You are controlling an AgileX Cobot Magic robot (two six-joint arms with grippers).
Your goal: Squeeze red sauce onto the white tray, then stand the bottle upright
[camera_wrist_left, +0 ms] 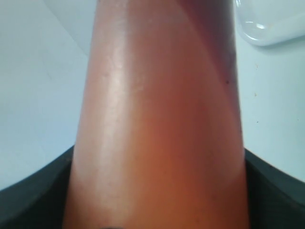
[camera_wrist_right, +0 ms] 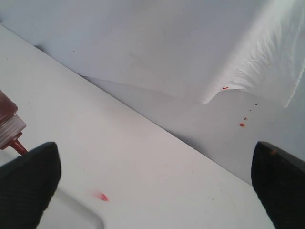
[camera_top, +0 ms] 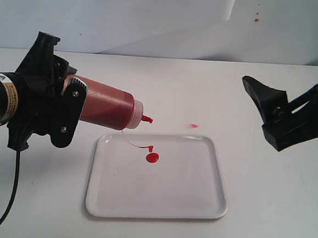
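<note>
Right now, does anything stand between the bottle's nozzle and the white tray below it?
Nothing visible does. The left gripper holds the bottle tipped sideways, its nozzle over the white tray. Only a red sauce blob lies on the tray there. The right gripper stands open, well off to the side.

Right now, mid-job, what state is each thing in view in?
bottle: held nearly level off the table, nozzle tilted slightly down toward the tray, partly full.
left gripper: shut on the bottle's base end.
right gripper: open, empty, in the air beside the tray.
white tray: flat on the table, one red sauce blob on it.
table: small red smear beyond the tray.
</note>
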